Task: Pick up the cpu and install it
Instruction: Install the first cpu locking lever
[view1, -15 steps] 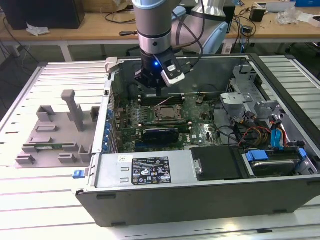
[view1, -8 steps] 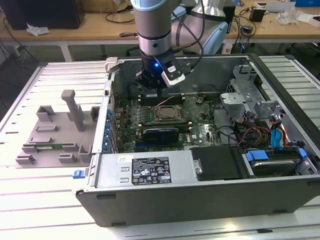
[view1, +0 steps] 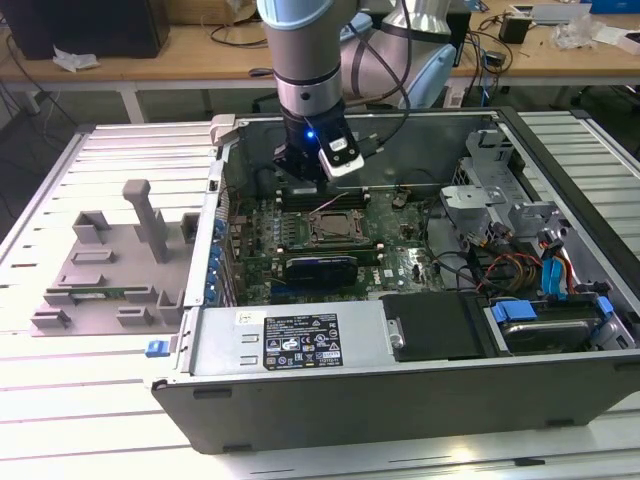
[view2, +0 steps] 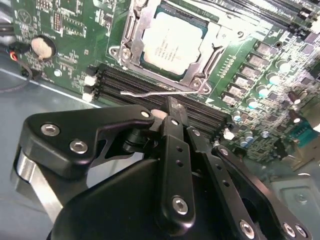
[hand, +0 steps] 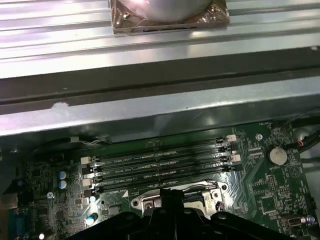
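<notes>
The cpu (view2: 172, 44), a silver square with a dark green rim, lies flat in the motherboard socket, with the metal frame (view2: 131, 31) around it. In the exterior view the cpu (view1: 333, 226) sits mid-board inside the open computer case (view1: 400, 400). My gripper (view2: 172, 107) hovers a little to one side of the socket, above the memory slots (view2: 125, 80). Its black fingers are shut together with nothing between them. In the first wrist view the gripper (hand: 170, 197) hangs over the socket's edge. In the exterior view the gripper (view1: 298, 172) is near the case's back wall.
A thin socket lever (view2: 150, 93) stands raised from the frame. A coin battery (view2: 42, 47) sits on the board. A power supply (view1: 290, 340), a drive cage (view1: 490, 200) and cables (view1: 545, 270) fill the case. A grey fixture (view1: 110, 265) stands outside on the exterior view's left.
</notes>
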